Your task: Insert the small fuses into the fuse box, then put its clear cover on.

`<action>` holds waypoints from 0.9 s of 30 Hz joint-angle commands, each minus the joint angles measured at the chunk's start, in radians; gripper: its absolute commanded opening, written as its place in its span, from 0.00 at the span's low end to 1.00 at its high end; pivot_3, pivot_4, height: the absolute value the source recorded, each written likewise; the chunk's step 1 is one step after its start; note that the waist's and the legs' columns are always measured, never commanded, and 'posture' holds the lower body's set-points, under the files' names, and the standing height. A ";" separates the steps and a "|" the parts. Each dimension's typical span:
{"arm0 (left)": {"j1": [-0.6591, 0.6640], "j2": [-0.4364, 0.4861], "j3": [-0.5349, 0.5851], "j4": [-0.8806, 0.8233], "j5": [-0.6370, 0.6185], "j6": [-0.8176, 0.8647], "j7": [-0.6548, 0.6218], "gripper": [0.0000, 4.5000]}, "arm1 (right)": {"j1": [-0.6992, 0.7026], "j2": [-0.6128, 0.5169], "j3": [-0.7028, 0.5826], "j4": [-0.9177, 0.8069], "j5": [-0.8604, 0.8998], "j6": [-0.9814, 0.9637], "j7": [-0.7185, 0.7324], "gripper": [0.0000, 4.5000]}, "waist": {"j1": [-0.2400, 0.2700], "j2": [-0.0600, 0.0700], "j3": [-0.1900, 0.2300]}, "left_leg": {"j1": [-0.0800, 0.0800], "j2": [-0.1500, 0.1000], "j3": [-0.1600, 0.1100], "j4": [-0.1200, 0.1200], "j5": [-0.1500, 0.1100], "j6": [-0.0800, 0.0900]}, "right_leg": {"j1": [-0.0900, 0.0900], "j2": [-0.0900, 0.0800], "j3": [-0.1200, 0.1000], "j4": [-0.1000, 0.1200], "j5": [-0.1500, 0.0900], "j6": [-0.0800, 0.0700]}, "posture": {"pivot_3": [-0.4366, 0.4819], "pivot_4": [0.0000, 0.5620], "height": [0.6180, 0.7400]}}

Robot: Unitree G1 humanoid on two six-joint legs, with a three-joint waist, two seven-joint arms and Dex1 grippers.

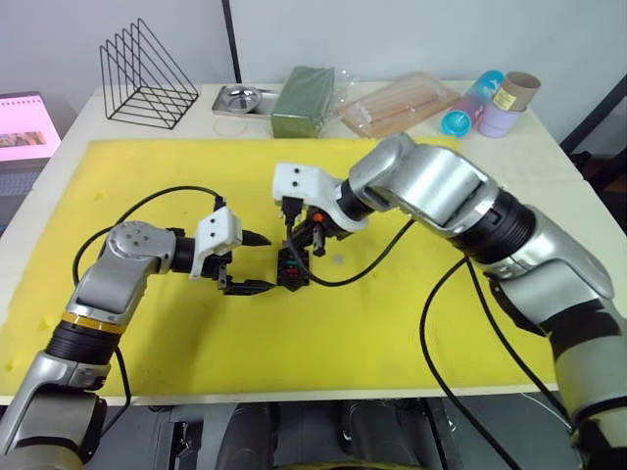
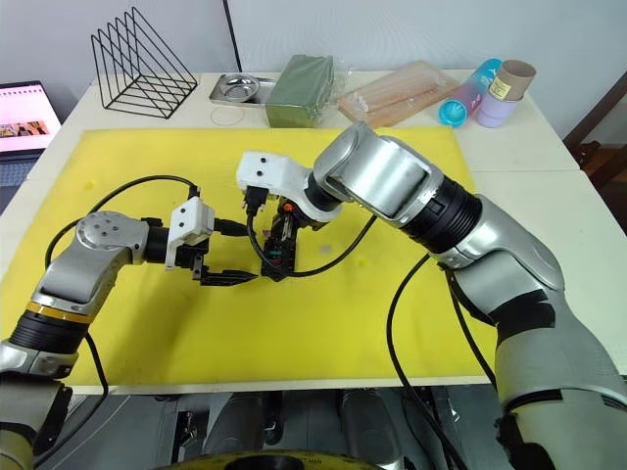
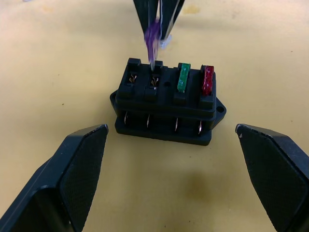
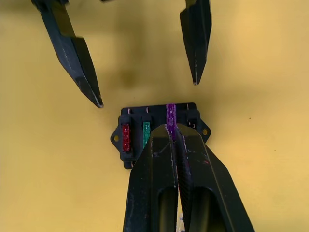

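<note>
Right gripper (image 4: 173,133) was closed on a purple fuse (image 3: 152,38), pinching it by its upper body with the blades pointing down at the third slot of the fuse box (image 3: 166,104). Blade tips looked to be at the slot mouth, not yet seated. Left gripper (image 3: 171,159) was wide open and empty, its fingers (image 3: 79,169) low on either side of the box and apart from it.

Box sat on the yellow mat (image 1: 147,176), near the mat's middle, a little toward the front edge of the table. Green fuse (image 3: 183,77) and red fuse (image 3: 207,79) were already seated side by side at one end of the row. Two slots were unfilled: the one under the purple fuse and the end slot beside it. I could not pick out the fourth fuse or the clear cover.

Handling judgement: fuse is tiny, light, rigid plastic with thin blades; likely to twist or slip if pinched off-centre, so hold the flat faces of the body and press straight down. Box is light and may slide or tip under the push; the left fingers could brace its short ends.
</note>
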 commanded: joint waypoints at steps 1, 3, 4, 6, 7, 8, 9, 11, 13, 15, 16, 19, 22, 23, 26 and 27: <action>0.004 0.001 0.016 -0.037 -0.006 -0.002 0.006 1.00 | -0.017 0.012 -0.013 -0.010 -0.034 -0.010 0.027 0.01 | 0.000 0.000 0.000 | 0.000 0.000 0.000 0.000 0.000 0.000 | 0.000 0.000 0.000 0.000 0.000 0.000 | 0.48 0.27 1.00; 0.005 0.000 0.016 -0.040 -0.006 -0.001 0.008 1.00 | -0.010 0.016 -0.011 -0.012 -0.049 -0.010 0.035 0.01 | -0.001 0.000 0.000 | 0.000 0.000 0.000 0.000 0.000 0.000 | 0.000 0.000 0.000 0.000 0.000 0.000 | 0.48 0.27 1.00; 0.005 0.000 0.016 -0.040 -0.007 0.000 0.008 1.00 | -0.007 0.018 -0.009 -0.011 -0.058 -0.013 0.038 0.01 | -0.001 0.000 0.000 | 0.000 0.000 0.000 0.000 0.000 0.000 | 0.000 0.000 0.000 0.000 0.000 0.000 | 0.48 0.27 1.00; 0.005 -0.001 0.016 -0.041 -0.007 0.001 0.009 1.00 | -0.001 0.021 -0.005 -0.009 -0.074 -0.018 0.044 0.01 | -0.001 0.000 0.000 | 0.000 0.000 0.000 0.000 0.000 0.000 | 0.000 0.000 0.000 0.001 0.000 0.000 | 0.48 0.27 1.00; 0.005 -0.001 0.016 -0.042 -0.007 0.002 0.009 1.00 | 0.001 0.021 -0.002 -0.008 -0.081 -0.020 0.048 0.01 | 0.000 0.000 0.000 | 0.000 0.000 0.000 0.000 0.000 0.000 | 0.000 0.000 0.000 0.001 0.000 0.000 | 0.48 0.27 1.00; 0.005 -0.002 0.016 -0.042 -0.008 0.002 0.009 1.00 | 0.004 0.021 0.000 -0.009 -0.088 -0.024 0.052 0.01 | 0.000 0.000 0.000 | 0.000 0.000 0.000 0.000 0.000 0.000 | 0.000 0.000 0.000 0.001 0.000 0.000 | 0.48 0.27 1.00; 0.005 -0.002 0.016 -0.043 -0.008 0.003 0.009 1.00 | 0.006 0.021 0.000 -0.009 -0.095 -0.026 0.056 0.01 | 0.000 0.000 0.000 | 0.000 0.000 0.000 0.000 0.000 0.000 | 0.000 0.000 0.000 0.001 0.000 0.000 | 0.48 0.27 1.00; 0.004 -0.003 0.016 -0.043 -0.007 0.004 0.010 1.00 | 0.013 0.022 0.004 -0.007 -0.112 -0.032 0.063 0.01 | 0.000 0.000 0.000 | 0.000 0.000 0.000 0.000 0.000 0.000 | 0.000 0.000 0.000 0.001 0.000 0.000 | 0.48 0.27 1.00; 0.004 -0.003 0.017 -0.044 -0.007 0.005 0.010 1.00 | 0.019 0.023 0.005 -0.006 -0.124 -0.036 0.069 0.01 | -0.001 0.000 0.000 | 0.000 0.000 0.000 0.000 0.000 0.000 | 0.000 0.000 0.000 0.001 0.000 0.000 | 0.48 0.27 1.00; 0.004 -0.004 0.017 -0.044 -0.008 0.006 0.010 1.00 | 0.023 0.025 0.004 -0.006 -0.135 -0.038 0.075 0.01 | -0.001 0.000 0.000 | 0.000 0.000 0.000 0.000 0.000 0.000 | 0.000 0.000 0.000 0.001 0.000 0.000 | 0.48 0.27 1.00; 0.004 -0.004 0.017 -0.044 -0.007 0.006 0.010 1.00 | 0.026 0.026 0.005 -0.005 -0.141 -0.041 0.078 0.01 | -0.001 0.000 0.000 | 0.000 0.000 0.000 0.000 0.000 0.000 | 0.000 0.000 0.000 0.001 0.000 0.000 | 0.48 0.27 1.00; 0.006 -0.004 0.017 -0.049 -0.008 0.009 0.012 1.00 | 0.033 0.029 0.004 -0.004 -0.157 -0.048 0.083 0.01 | -0.001 0.000 0.000 | 0.000 0.000 0.000 0.000 0.000 0.000 | 0.000 0.000 0.000 0.001 0.000 0.000 | 0.48 0.27 1.00; 0.007 -0.004 0.017 -0.051 -0.008 0.012 0.012 1.00 | 0.038 0.031 0.002 -0.002 -0.172 -0.054 0.091 0.01 | 0.000 0.000 0.000 | 0.000 0.000 0.000 0.000 0.000 0.000 | 0.000 0.000 0.000 0.001 0.000 0.000 | 0.48 0.27 1.00; 0.005 -0.006 0.017 -0.050 -0.007 0.011 0.014 1.00 | 0.040 0.032 0.003 -0.001 -0.176 -0.056 0.093 0.01 | 0.000 0.000 0.000 | 0.000 0.000 0.000 0.000 0.000 0.000 | 0.000 0.000 0.000 0.001 0.000 0.000 | 0.48 0.27 1.00; 0.002 -0.012 0.018 -0.048 -0.006 0.011 0.021 1.00 | 0.046 0.034 0.005 -0.002 -0.189 -0.061 0.100 0.01 | 0.000 0.000 0.000 | 0.000 0.000 0.000 0.000 0.000 0.000 | 0.000 0.000 0.000 0.001 0.000 0.000 | 0.48 0.27 1.00; 0.002 -0.012 0.018 -0.049 -0.006 0.012 0.023 1.00 | 0.048 0.035 0.004 -0.002 -0.192 -0.060 0.102 0.01 | 0.000 0.000 0.000 | 0.000 0.000 0.000 0.000 0.000 0.000 | 0.000 0.000 0.000 0.001 0.000 0.000 | 0.48 0.27 1.00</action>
